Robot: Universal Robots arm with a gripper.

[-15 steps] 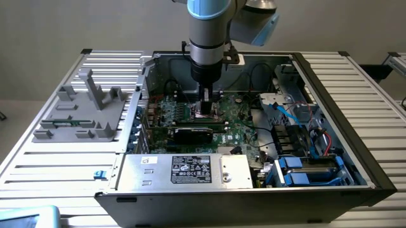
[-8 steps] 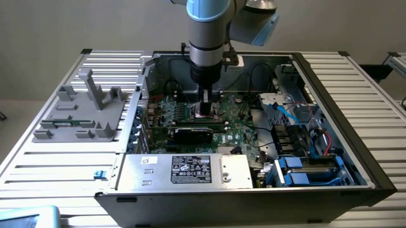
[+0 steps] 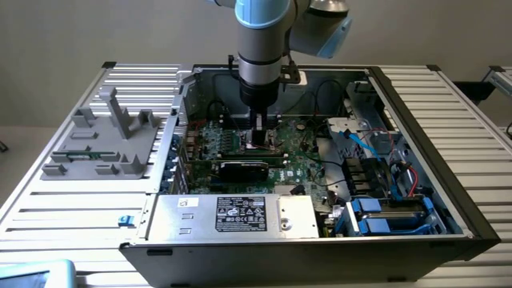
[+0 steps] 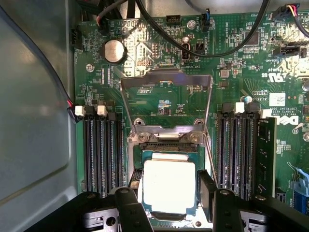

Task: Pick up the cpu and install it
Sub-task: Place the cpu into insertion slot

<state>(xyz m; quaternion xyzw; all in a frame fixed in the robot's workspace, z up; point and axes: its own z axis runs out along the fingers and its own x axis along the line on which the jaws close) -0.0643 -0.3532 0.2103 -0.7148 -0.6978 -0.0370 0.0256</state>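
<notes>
Jaws clasping cpu (image 4: 169,186) beside socket frame (image 4: 166,79), memory slots (image 4: 101,150)

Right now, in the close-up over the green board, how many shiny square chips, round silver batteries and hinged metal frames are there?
cpu (shiny square chip): 1
round coin battery: 1
hinged metal frame, swung open: 1
Total: 3

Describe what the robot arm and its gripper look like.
The arm is a silver-grey cylinder topped by a light blue ring, with a rounded grey joint housing beside it. Lower down it turns black and narrows into the gripper, black too, with small screw heads on it.
</notes>
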